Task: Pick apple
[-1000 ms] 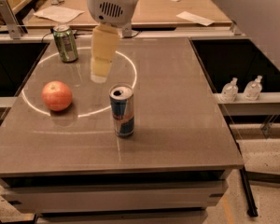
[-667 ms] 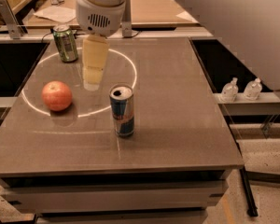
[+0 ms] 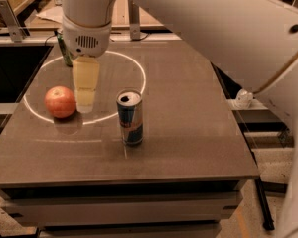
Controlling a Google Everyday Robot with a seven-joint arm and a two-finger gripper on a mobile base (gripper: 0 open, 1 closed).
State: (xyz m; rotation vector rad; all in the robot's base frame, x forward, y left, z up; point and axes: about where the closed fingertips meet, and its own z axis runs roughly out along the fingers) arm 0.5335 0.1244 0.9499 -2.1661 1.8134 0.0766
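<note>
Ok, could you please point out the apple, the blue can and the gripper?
Apple point(image 3: 60, 102): camera view, middle of its skin.
Blue can point(image 3: 131, 124): camera view, on its side wall.
Gripper point(image 3: 85, 102): camera view, its lower end, close beside the apple.

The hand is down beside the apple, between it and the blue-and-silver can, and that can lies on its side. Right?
No: the blue-and-silver can stands upright, its opened top facing up, as the camera view shows. The rest holds: the hand is down beside the apple, between it and the can.
</note>
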